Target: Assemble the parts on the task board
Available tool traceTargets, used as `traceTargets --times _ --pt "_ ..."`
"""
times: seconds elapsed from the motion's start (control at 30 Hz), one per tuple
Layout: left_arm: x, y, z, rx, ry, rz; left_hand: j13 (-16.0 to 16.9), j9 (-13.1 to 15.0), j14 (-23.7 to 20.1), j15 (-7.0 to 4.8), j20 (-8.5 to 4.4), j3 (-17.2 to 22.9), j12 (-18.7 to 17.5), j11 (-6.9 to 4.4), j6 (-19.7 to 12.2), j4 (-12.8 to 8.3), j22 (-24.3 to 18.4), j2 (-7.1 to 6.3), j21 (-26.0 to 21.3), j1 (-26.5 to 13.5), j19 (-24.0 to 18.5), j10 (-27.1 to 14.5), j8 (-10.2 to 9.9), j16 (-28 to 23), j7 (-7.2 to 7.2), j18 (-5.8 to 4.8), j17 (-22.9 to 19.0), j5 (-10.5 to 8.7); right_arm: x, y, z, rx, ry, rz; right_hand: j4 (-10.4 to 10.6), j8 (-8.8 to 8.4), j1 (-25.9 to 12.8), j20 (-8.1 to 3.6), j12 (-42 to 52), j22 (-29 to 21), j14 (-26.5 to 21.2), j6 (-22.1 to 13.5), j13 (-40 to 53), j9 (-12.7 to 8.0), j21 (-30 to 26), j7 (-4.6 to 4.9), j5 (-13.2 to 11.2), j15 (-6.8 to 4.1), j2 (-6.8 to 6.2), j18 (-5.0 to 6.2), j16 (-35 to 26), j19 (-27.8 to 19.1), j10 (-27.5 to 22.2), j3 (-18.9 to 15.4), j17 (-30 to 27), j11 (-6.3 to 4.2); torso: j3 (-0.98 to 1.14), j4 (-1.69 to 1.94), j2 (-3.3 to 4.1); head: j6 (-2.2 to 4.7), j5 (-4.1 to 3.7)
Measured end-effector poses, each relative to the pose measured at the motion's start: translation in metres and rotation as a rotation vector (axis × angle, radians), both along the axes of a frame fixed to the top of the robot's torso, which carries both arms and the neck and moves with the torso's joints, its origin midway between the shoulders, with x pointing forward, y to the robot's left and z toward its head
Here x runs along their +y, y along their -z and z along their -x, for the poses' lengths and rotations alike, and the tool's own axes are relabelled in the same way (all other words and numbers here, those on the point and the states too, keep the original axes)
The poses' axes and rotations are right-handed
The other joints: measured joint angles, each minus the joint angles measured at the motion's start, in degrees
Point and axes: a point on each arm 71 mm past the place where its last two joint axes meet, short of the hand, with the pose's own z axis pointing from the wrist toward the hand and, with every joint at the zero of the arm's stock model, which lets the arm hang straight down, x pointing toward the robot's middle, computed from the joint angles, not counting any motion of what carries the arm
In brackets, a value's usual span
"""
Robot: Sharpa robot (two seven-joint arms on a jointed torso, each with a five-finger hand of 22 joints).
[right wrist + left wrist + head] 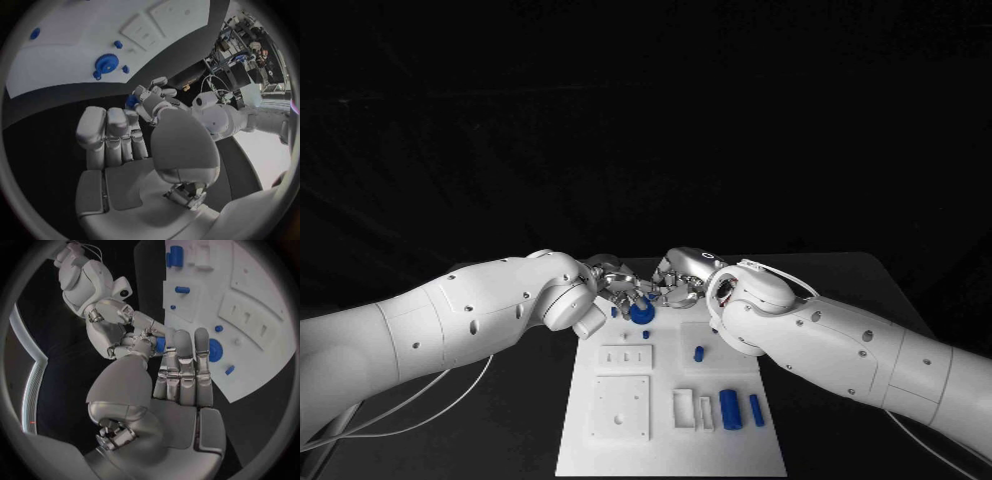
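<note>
Black worktop (516, 420) and a dark room surround the white task board (668, 440). From the head view, both arms meet over the board's far end, the left hand (613, 283) and right hand (678, 285) almost touching above a blue gear (642, 312). Nearer the robot, a short blue peg (698, 352) stands mid-board, and two blue cylinders (740, 408) lie beside white blocks.

Seen from the left wrist, that hand's fingers (185, 371) lie straight and close together, a small blue part at their tips, beside the gear (214, 350) on the board (262, 300). The right hand (142, 335) opposite pinches the same blue part (160, 344) in its fingertips.

Through the right wrist camera, its own hand (125, 165) shows the long fingers (111, 135) drawn together; the pinch itself I cannot make out here. The left hand (152, 97) across has a blue piece (131, 101) by its fingertips, while the gear (107, 63) sits on the board (62, 70) between two small blue studs.

The step looks like a handover or seating of that small part near the gear. It would go best with a steady pinch, the part lined up squarely over its seat, and the other hand bracing without nudging the gear.
</note>
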Motion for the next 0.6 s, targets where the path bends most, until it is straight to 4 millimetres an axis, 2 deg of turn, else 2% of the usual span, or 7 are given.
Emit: traceTargets --times 0.17,0.27,0.33,0.43,0.47,0.53,0.6 --pt "0.0005 0.0005 0.0002 0.005 0.004 0.000 0.6 0.0 0.0 -0.01 -0.14 1.0 0.7 0.00 0.0 -0.2 1.2 0.17 0.2 -0.6 -0.1 0.0 0.0 1.1 0.03 0.00 0.1 -0.01 0.0001 0.0009 0.0003 0.001 -0.002 0.000 0.0 -0.05 -0.1 0.00 0.0 0.0 0.0 0.1 0.0 0.0 0.0 -0.15 0.0 0.00 0.07 0.00 0.0 0.0 0.1 0.0 0.0 -0.12 0.01 0.02 0.02 0.00 -0.08" --pt "0.0007 0.0010 0.0003 0.009 0.009 -0.001 0.9 0.1 -0.2 -0.20 -0.20 1.1 1.2 0.00 0.2 -0.2 1.9 0.22 0.6 -1.1 -0.2 0.0 0.0 1.7 0.23 0.00 0.2 0.76 0.0001 0.0017 0.0005 0.003 -0.002 0.000 0.0 -0.09 -0.1 0.00 0.0 0.0 0.0 0.2 0.0 0.0 0.0 -0.16 0.0 0.00 0.07 0.01 0.0 0.0 0.2 0.0 0.0 -0.21 0.01 0.03 0.02 0.00 -0.09" --pt "0.0008 0.0013 0.0004 0.011 0.012 -0.002 1.3 1.8 -0.2 -0.20 -0.22 1.5 1.7 -0.04 0.2 -0.7 2.5 0.36 0.6 -1.6 -0.2 0.0 -0.4 2.5 0.24 0.00 0.4 1.06 -0.0001 0.0021 0.0007 0.003 -0.003 0.000 0.0 0.07 -0.1 0.00 0.0 0.0 0.0 0.2 0.0 0.0 0.0 -0.17 0.0 0.00 0.06 0.00 0.0 0.0 0.2 0.0 0.0 -0.21 0.01 0.03 0.02 0.01 -0.10" --pt "0.0010 0.0015 0.0002 0.014 0.015 -0.003 1.6 2.0 -0.2 -0.21 -0.41 1.8 2.0 -0.21 0.2 -0.9 3.1 0.27 0.9 -1.9 -0.4 0.2 -0.4 2.9 0.26 0.00 0.4 1.39 -0.0005 0.0027 0.0009 0.003 -0.005 -0.001 0.0 0.07 -0.1 0.00 -0.1 0.0 0.0 0.1 0.0 0.0 -0.1 -0.19 0.2 0.00 0.04 0.00 -0.3 0.0 0.2 -0.5 0.0 -0.21 0.02 0.03 0.02 -0.01 -0.10" --pt "0.0010 0.0016 0.0001 0.014 0.016 -0.003 1.8 2.3 -0.2 -0.21 -0.41 1.8 2.4 -0.32 0.3 -0.9 3.3 0.27 0.9 -1.9 -0.4 0.1 -0.4 3.2 0.36 0.00 0.5 1.60 -0.0008 0.0029 0.0009 0.004 -0.005 -0.001 0.4 0.21 -0.6 0.00 -0.4 0.0 0.0 -0.5 -0.1 0.0 -0.3 -0.18 0.7 0.00 -0.50 0.00 -0.3 0.0 0.2 -0.9 0.0 -0.21 0.03 0.02 0.02 -0.04 -0.10" --pt "0.0009 0.0015 -0.0003 0.014 0.017 -0.003 2.2 3.3 -0.2 -0.21 -0.43 1.8 3.2 -0.47 0.4 -1.0 3.7 0.46 1.3 -2.1 -0.4 0.0 -0.6 4.0 0.47 -0.01 0.7 2.16 -0.0023 0.0036 0.0011 0.004 -0.004 -0.001 0.9 0.66 -0.9 0.00 -0.4 0.0 0.0 -1.8 -0.2 0.0 -0.4 0.07 1.0 0.00 -0.73 0.00 -0.4 0.0 0.2 -1.8 -0.1 -0.21 0.03 -0.01 0.02 -0.10 -0.08" --pt "0.0006 0.0011 -0.0005 0.013 0.018 -0.002 2.6 3.4 -0.4 -0.41 -0.63 1.8 4.0 -0.71 0.4 -1.0 4.3 0.49 1.6 -2.2 -0.2 0.1 -0.6 4.8 0.47 -0.01 1.0 2.89 -0.0043 0.0044 0.0012 0.004 -0.001 -0.001 1.9 0.63 -2.2 0.00 -1.5 0.0 0.0 -4.6 -1.0 0.1 -1.3 0.76 1.4 0.00 -1.49 0.00 -1.2 0.0 -0.9 -4.1 -0.6 0.42 0.07 -0.02 0.02 -0.14 -0.04"
